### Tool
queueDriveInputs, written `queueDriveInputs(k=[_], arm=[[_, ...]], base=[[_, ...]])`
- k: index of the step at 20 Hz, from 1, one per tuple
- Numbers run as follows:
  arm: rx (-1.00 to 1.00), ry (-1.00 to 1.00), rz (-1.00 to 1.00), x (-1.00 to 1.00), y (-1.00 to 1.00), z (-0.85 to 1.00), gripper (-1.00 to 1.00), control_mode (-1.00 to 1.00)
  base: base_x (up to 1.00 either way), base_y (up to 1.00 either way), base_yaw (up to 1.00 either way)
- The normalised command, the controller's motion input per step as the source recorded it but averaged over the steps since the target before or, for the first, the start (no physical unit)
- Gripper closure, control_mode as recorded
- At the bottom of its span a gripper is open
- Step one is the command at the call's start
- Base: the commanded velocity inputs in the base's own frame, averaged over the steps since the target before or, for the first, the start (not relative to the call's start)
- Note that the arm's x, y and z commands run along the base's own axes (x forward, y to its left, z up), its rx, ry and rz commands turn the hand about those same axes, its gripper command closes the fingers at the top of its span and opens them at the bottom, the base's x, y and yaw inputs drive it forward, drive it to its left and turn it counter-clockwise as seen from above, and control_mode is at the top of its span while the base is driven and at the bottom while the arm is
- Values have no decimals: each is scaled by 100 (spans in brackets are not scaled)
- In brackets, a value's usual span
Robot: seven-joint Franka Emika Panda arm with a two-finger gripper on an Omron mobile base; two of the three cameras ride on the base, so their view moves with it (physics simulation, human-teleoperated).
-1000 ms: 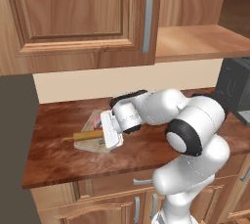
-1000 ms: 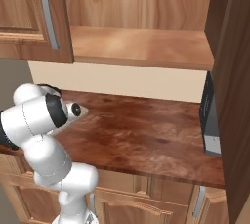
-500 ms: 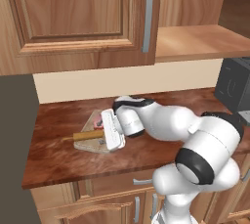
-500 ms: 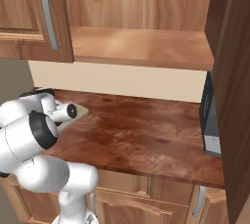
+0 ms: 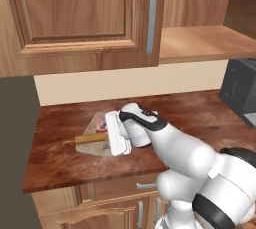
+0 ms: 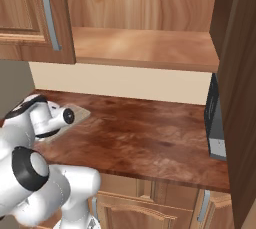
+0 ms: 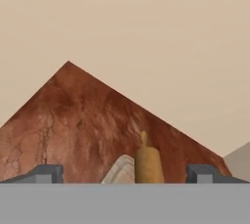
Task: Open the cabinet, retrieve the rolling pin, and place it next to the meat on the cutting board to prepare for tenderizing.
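Hand [image 7: 124,171] spread wide, rolling pin [image 7: 148,164] between fingertips.

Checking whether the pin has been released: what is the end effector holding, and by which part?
Nothing. The end effector is open, and the rolling pin lies loose between its fingertips on the cutting board.

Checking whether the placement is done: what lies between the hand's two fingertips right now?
In the hand view, the rolling pin lies between the open hand's fingertips, beside the cutting board's corner.
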Motion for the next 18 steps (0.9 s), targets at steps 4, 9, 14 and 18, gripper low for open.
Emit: queueDriveInputs(k=[4, 9, 14, 18], arm=[[0, -4, 0, -27, 0, 40, -100, -100], [0, -4, 0, -37, 0, 45, -100, -100], [0, -7, 0, -49, 0, 35, -100, -100], [0, -11, 0, -65, 0, 32, -100, -100]], base=[[0, 0, 0], [0, 0, 0], [0, 0, 0], [0, 0, 0]])
